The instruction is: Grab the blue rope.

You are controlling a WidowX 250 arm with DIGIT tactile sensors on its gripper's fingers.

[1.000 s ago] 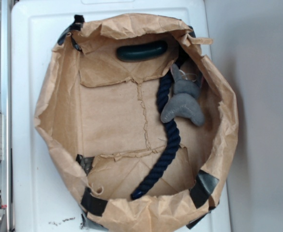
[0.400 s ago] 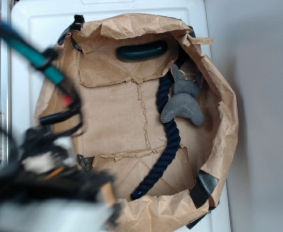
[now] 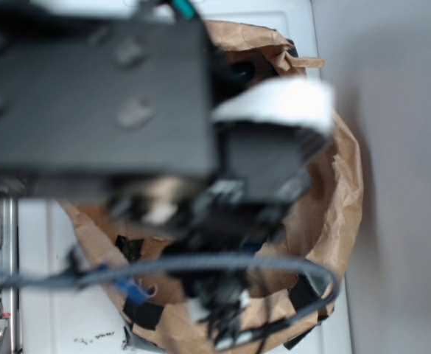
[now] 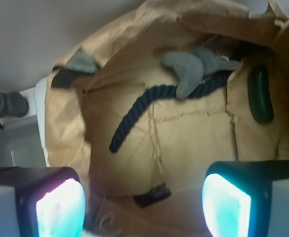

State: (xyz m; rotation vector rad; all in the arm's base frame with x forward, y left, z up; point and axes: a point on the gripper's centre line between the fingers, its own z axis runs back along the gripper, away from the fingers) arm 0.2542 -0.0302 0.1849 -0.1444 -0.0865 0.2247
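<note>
In the wrist view, the gripper [image 4: 143,202] hangs above the brown paper bag [image 4: 65,128] with its two fingers spread wide, one finger [image 4: 55,205] at the lower left and the other at the lower right of the picture, and nothing between them. Past the left finger, the blue rope [image 4: 134,111] lies on the bag's creased floor, its free end nearest the left wall; from there it curves up and to the right until it runs under the grey plush toy [image 4: 191,69], which rests across it near the back of the bag. The rope is well apart from the gripper. Further right, the dark green sausage-shaped object [image 4: 261,94] lies by the bag's right wall, apart from rope and toy. In the exterior view the blurred robot arm [image 3: 97,88] covers most of the bag [image 3: 344,169], which sits on the white counter [image 3: 53,302]; rope and toy are hidden there.
</note>
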